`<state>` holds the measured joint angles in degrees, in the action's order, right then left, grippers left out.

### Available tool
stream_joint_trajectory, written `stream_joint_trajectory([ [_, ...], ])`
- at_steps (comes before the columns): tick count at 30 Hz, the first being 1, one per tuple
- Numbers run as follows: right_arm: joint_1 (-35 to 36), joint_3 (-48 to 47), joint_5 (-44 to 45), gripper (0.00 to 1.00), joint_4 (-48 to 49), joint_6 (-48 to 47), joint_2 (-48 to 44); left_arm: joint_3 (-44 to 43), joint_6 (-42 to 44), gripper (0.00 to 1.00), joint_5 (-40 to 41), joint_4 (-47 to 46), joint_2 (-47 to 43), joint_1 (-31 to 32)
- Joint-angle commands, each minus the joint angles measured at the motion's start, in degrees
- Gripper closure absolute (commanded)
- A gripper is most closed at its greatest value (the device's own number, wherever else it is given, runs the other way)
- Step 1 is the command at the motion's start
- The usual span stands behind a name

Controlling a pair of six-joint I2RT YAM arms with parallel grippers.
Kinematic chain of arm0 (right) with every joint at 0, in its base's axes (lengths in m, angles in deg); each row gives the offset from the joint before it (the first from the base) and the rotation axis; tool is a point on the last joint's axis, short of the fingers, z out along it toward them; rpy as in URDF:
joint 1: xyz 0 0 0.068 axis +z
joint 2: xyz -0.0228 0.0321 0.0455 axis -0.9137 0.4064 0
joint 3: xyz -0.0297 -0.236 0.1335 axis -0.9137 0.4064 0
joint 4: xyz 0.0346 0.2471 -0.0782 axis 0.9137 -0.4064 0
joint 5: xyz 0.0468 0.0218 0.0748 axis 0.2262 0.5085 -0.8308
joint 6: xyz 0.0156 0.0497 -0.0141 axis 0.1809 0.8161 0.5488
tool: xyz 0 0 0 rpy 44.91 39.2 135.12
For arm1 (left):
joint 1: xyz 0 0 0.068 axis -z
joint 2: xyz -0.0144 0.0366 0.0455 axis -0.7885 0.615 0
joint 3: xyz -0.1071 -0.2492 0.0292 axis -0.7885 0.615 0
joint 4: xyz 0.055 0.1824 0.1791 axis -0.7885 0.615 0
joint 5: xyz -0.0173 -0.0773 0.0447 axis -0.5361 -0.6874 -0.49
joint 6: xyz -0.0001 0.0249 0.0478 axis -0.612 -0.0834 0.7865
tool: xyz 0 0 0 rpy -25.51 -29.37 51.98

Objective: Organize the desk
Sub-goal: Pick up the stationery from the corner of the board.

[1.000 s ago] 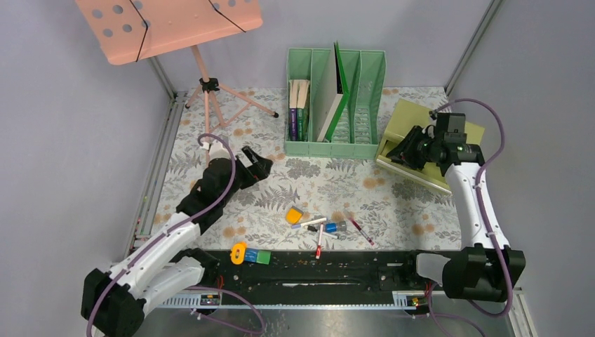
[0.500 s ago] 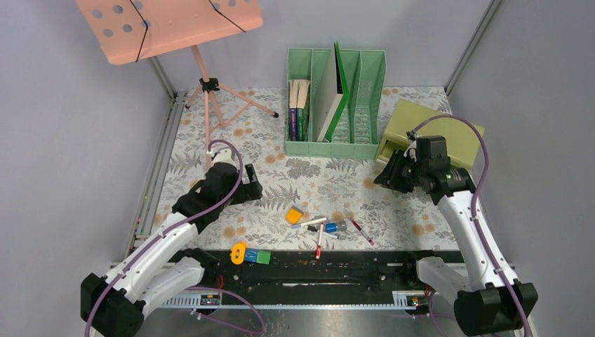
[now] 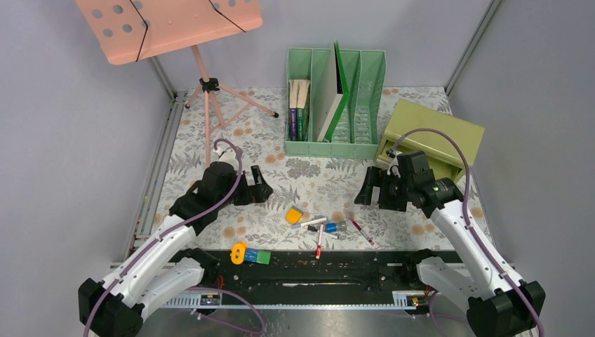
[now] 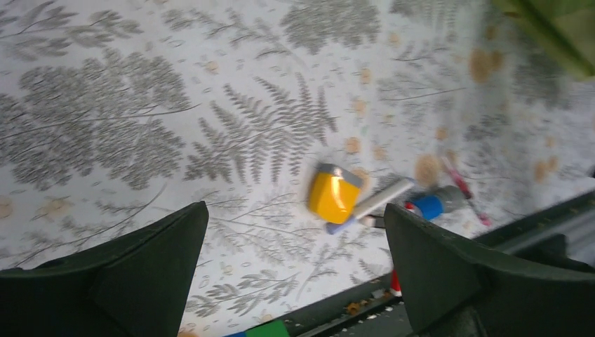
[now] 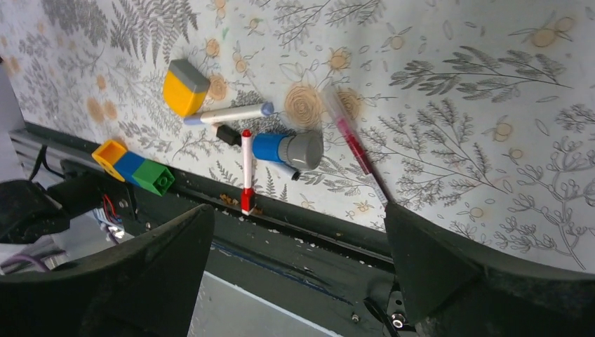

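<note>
Two arms hover over the flowery surface (image 3: 330, 184) with their jaws spread wide.
The surface lies flat between metal rails (image 3: 156, 168). In the top view its long side runs left to right. The left jaws hang over its left middle and the right jaws over its right middle. Both are wide apart and hold nothing. A yellow block (image 3: 295, 214) and some pens (image 3: 313, 222) lie near the front edge.
</note>
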<state>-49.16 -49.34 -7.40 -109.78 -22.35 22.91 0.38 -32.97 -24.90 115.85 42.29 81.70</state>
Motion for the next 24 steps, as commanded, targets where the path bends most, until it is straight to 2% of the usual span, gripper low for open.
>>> stream_joint_trajectory([
  [1, 4.54, -0.39, 1.98, 0.01, 2.87, 0.68, 1.00, -3.02, -1.42, 0.01, -10.09, -8.38, -4.86, -0.30],
  [10, 15.95, -3.38, 8.77, 0.01, 4.93, 1.46, 8.94, -3.53, -4.36, 0.01, -6.64, -9.14, -12.48, -0.30],
  [24, 34.02, -14.79, 16.70, 0.01, 9.61, 1.40, 26.05, -2.87, -3.44, 0.01, -3.54, -1.60, -13.90, -0.33],
])
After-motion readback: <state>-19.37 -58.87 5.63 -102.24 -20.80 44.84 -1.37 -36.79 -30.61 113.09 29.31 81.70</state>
